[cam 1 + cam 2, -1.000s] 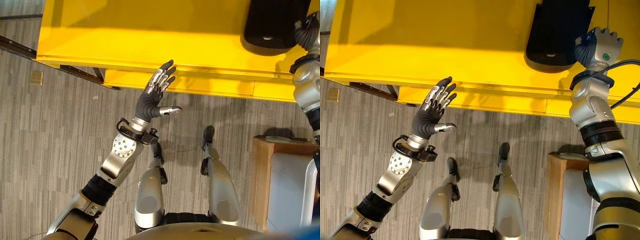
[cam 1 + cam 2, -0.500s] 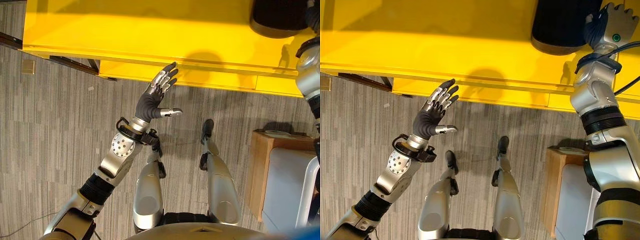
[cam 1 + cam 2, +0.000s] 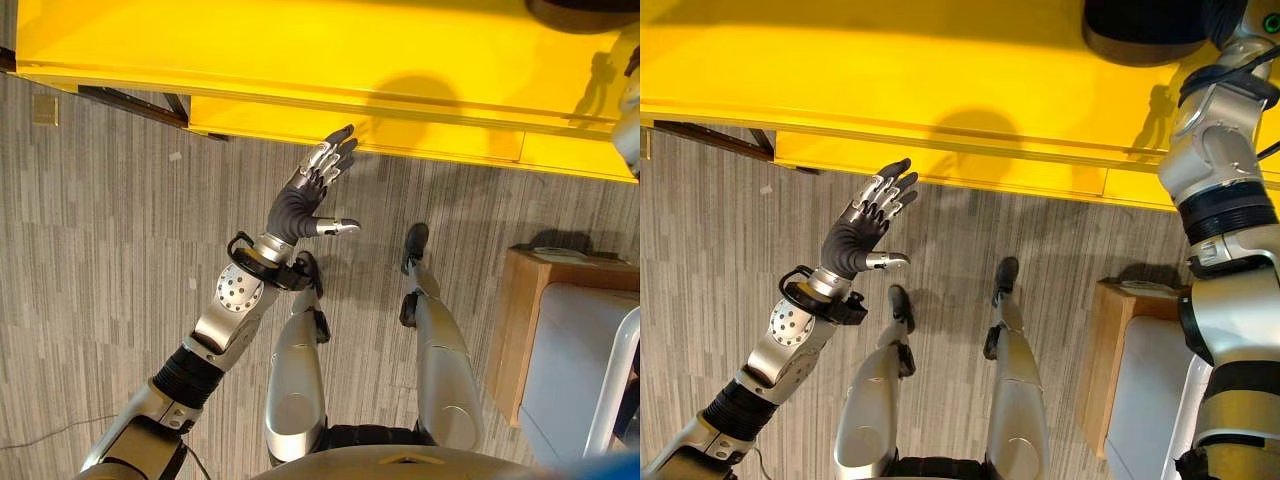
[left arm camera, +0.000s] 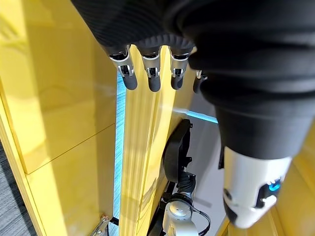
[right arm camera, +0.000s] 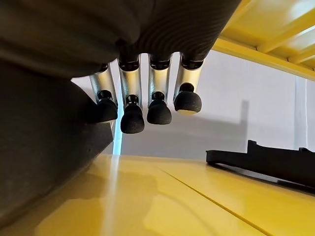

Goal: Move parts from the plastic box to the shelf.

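Note:
The yellow shelf [image 3: 300,60] runs across the top of the eye views. On its right end lies a black part [image 3: 1145,25]. My right hand [image 3: 1238,18] reaches up beside that part. In the right wrist view its fingers [image 5: 147,98] are closed on the black part [image 5: 39,162], gripping it. A second black part [image 5: 268,164] lies further along the shelf. My left hand [image 3: 305,195] is raised below the shelf's front edge with straight, spread fingers [image 4: 150,73] and holds nothing.
A pale plastic box [image 3: 580,370] sits in a wooden frame [image 3: 522,330] at the lower right. Grey striped carpet covers the floor, with a small brass plate [image 3: 44,110] at the far left. Dark shelf supports [image 3: 130,100] show under the shelf's left end.
The whole picture has shifted: the shelf sits higher in view, so the camera has moved. The left hand stays open and raised. The right hand grips the black part.

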`<state>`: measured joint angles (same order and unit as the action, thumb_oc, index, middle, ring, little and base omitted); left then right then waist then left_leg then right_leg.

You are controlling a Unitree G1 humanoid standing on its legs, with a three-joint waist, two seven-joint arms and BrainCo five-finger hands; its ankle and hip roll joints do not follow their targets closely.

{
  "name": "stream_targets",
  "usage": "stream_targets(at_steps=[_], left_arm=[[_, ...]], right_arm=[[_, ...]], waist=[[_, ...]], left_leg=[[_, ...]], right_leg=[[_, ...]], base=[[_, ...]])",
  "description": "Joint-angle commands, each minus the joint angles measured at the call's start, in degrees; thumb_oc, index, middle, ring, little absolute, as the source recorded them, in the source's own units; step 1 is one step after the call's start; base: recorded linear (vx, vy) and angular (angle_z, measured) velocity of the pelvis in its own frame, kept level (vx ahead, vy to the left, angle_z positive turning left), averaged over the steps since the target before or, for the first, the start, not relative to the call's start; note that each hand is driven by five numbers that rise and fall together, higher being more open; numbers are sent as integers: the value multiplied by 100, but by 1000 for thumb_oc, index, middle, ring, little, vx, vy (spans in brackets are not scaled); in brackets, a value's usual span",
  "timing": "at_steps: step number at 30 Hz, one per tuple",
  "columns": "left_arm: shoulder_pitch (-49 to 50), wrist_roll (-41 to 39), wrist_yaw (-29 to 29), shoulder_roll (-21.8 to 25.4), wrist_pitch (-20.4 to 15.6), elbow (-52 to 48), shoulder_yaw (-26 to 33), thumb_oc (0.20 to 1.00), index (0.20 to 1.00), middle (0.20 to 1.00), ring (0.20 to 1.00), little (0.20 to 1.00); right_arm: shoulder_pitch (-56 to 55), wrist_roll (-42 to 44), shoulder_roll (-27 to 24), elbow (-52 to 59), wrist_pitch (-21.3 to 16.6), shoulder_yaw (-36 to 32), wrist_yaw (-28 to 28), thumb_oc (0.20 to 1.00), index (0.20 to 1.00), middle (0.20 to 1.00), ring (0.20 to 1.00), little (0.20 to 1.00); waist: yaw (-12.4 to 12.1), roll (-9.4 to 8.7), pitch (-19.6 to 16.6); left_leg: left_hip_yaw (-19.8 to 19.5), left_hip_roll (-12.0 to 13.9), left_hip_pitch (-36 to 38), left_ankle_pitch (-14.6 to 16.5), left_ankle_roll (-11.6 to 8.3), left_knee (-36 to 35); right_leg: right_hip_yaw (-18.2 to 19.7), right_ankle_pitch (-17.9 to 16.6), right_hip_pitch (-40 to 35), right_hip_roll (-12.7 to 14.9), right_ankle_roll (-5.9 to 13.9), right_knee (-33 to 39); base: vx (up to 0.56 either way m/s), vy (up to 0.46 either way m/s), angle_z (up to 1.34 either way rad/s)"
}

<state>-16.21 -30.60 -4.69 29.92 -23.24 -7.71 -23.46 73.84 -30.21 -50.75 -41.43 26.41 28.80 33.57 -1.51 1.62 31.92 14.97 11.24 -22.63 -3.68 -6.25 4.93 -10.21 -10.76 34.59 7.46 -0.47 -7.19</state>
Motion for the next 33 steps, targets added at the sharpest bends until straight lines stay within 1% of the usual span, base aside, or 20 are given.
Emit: stream_targets(at_steps=[1,6,10,13,14,15,19,22,26,27,28,29,30,31,32,33], left_arm=[[398,-144,-245,174,-430,-457,79,1000,1000,1000,1000,1000],[449,-262,-376,223,-498,-415,120,1000,1000,1000,1000,1000],[477,-315,-472,231,-492,-423,156,1000,1000,1000,1000,1000],[524,-369,-571,222,-538,-417,209,1000,1000,1000,1000,1000],[534,-384,-613,216,-543,-400,225,1000,1000,1000,1000,1000],[550,-387,-646,211,-565,-388,224,1000,1000,1000,1000,1000],[558,-484,-720,212,-591,-383,204,1000,1000,1000,1000,1000],[564,-474,-742,191,-603,-375,183,1000,1000,1000,1000,1000],[603,-515,-791,197,-605,-414,156,1000,1000,1000,1000,1000],[611,-521,-784,193,-620,-421,121,1000,1000,1000,1000,1000],[613,-540,-795,183,-634,-403,104,1000,1000,1000,1000,1000],[622,-549,-814,181,-630,-403,99,1000,1000,1000,1000,1000],[629,-556,-831,184,-627,-409,97,1000,1000,1000,1000,1000],[629,-556,-831,184,-627,-409,97,1000,1000,1000,1000,1000],[636,-566,-843,177,-632,-406,75,1000,1000,1000,1000,1000],[647,-567,-868,171,-664,-385,64,1000,1000,1000,1000,1000]], right_arm=[[318,-354,-640,347,34,310,174,200,200,200,200,200],[311,-402,-664,384,73,314,223,200,200,200,200,200],[377,-378,-677,413,173,325,119,200,200,200,200,200],[245,-346,-654,358,122,277,152,200,200,200,200,200],[225,-295,-624,335,184,255,108,200,200,200,200,200],[173,-143,-591,288,208,215,164,1000,1000,1000,1000,1000],[172,-62,-501,119,264,56,602,1000,1000,1000,1000,1000],[186,36,-479,55,262,17,752,1000,1000,1000,1000,1000],[161,101,-458,7,176,-146,1097,1000,1000,1000,1000,1000],[147,265,-446,3,60,-213,1373,1000,1000,1000,1000,1000],[115,377,-435,29,-140,-331,1612,1000,1000,1000,1000,1000],[92,407,-431,59,-210,-384,1696,1000,1000,1000,1000,1000],[88,408,-422,128,-359,-446,1785,1000,1000,1000,1000,1000],[88,408,-422,128,-359,-446,1785,1000,1000,1000,1000,1000],[97,484,-388,211,-573,-505,1886,1000,1000,1000,1000,1000],[67,735,-342,418,-762,-616,2027,1000,1000,1000,1000,1000]], waist=[[-171,-7,-213],[-180,20,-213],[-178,36,-213],[-192,59,-213],[-195,71,-213],[-199,86,-213],[-212,150,-213],[-219,162,-213],[-231,193,-213],[-234,206,-213],[-230,218,-213],[-233,224,-213],[-232,235,-213],[-232,235,-213],[-235,246,-213],[-229,252,-213]], left_leg=[[-643,262,-512,-425,-48,71],[-635,266,-545,-424,-47,57],[-647,275,-562,-420,-59,69],[-638,273,-545,-421,-66,24],[-632,272,-537,-418,-62,22],[-624,269,-521,-415,-59,11],[-609,237,-485,-383,-47,9],[-597,237,-461,-384,-48,-13],[-594,226,-398,-369,-40,-35],[-581,229,-344,-361,-38,-54],[-578,227,-267,-351,-41,-76],[-576,221,-237,-348,-39,-83],[-575,215,-198,-340,-37,-89],[-575,215,-198,-340,-37,-89],[-570,215,-134,-330,-35,-102],[-558,213,-52,-313,-30,-106]], right_leg=[[6,1324,23,-331,121,-1305],[-2,1349,123,-298,122,-1389],[-6,1365,169,-285,110,-1437],[-4,1374,209,-268,107,-1456],[-1,1375,211,-258,108,-1466],[-5,1373,205,-245,108,-1464],[2,1400,222,-207,108,-1519],[4,1400,214,-190,110,-1519],[-1,1416,169,-173,107,-1522],[3,1426,132,-164,108,-1521],[-2,1431,65,-159,110,-1500],[-3,1432,36,-157,111,-1493],[-2,1433,0,-151,112,-1477],[-2,1433,0,-151,112,-1477],[2,1434,-56,-149,109,-1456],[7,1437,-137,-145,110,-1433]], base=[[0,0,0],[0,0,0],[0,0,0],[0,0,0],[0,0,0],[4,43,-1],[3,36,0],[0,0,0],[0,0,0],[0,0,0],[0,0,0],[0,0,0],[0,0,0],[0,0,0],[0,0,0],[0,0,0]])
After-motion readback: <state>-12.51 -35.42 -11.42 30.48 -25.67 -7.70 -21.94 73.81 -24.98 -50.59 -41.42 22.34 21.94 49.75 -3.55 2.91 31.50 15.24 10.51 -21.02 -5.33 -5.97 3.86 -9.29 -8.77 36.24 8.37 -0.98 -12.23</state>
